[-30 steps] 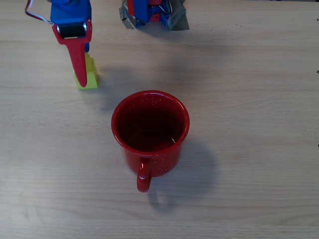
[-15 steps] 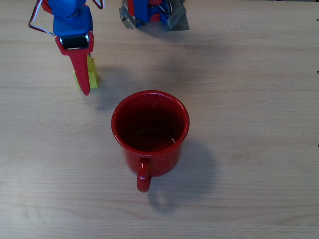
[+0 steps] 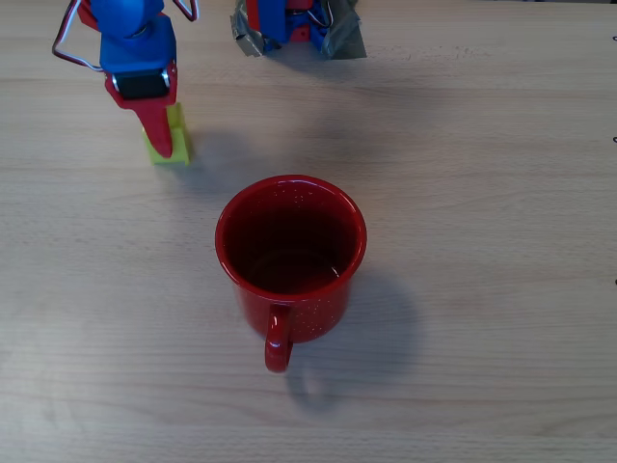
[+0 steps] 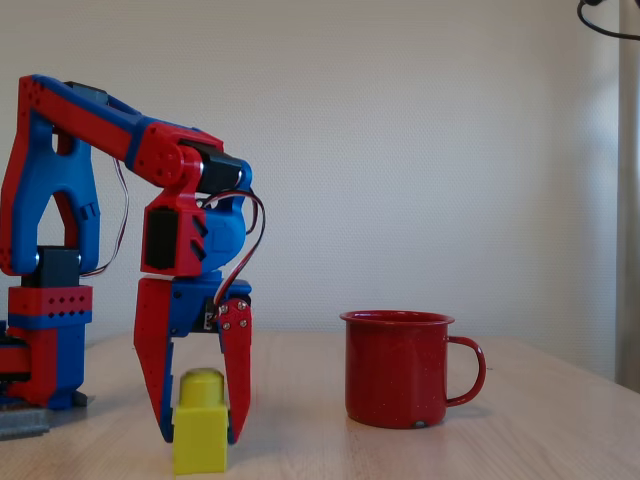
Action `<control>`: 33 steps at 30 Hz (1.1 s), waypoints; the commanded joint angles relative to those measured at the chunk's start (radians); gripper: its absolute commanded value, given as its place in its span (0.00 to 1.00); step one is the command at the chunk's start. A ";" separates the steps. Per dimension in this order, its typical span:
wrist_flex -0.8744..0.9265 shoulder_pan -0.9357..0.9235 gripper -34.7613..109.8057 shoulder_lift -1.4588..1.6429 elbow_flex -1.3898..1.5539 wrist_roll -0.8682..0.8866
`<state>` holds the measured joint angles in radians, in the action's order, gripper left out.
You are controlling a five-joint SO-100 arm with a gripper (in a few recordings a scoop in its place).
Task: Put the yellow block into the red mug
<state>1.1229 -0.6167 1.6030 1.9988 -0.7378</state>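
Since the earlier overhead frames, your red finger has drawn back toward the top edge: its tip, which reached past the near side of the yellow block (image 3: 172,143), now lies over the block's middle, and the block itself has shifted slightly. In the fixed view the gripper (image 4: 198,425) points straight down with its two fingers (image 4: 152,350) standing either side of the block, tips close to the worktop (image 4: 420,450). The block sits in front of them from that camera, so you cannot tell whether the fingers have it pinched between them or merely stand behind it; they look partly spread, about as wide as the block.

My reading is that you are closing your fingers on the block, not lifting yet: the block rests on the worktop, upright with its stud on top.

Count: one yellow block, one red mug (image 3: 290,251), one arm. The mug stands upright and empty, mouth open to the overhead camera, handle toward the bottom edge there, well apart from the block. In the overhead view it lies below and right of the block, so the carry will go that way once you have a firm hold.
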 commanded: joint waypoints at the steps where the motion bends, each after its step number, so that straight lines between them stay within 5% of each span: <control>1: -0.003 -0.002 0.26 0.034 -0.064 -0.006; 33: 0.526 0.161 0.24 0.187 -0.569 0.451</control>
<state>1.6045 -0.4663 1.6552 1.5417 -0.3083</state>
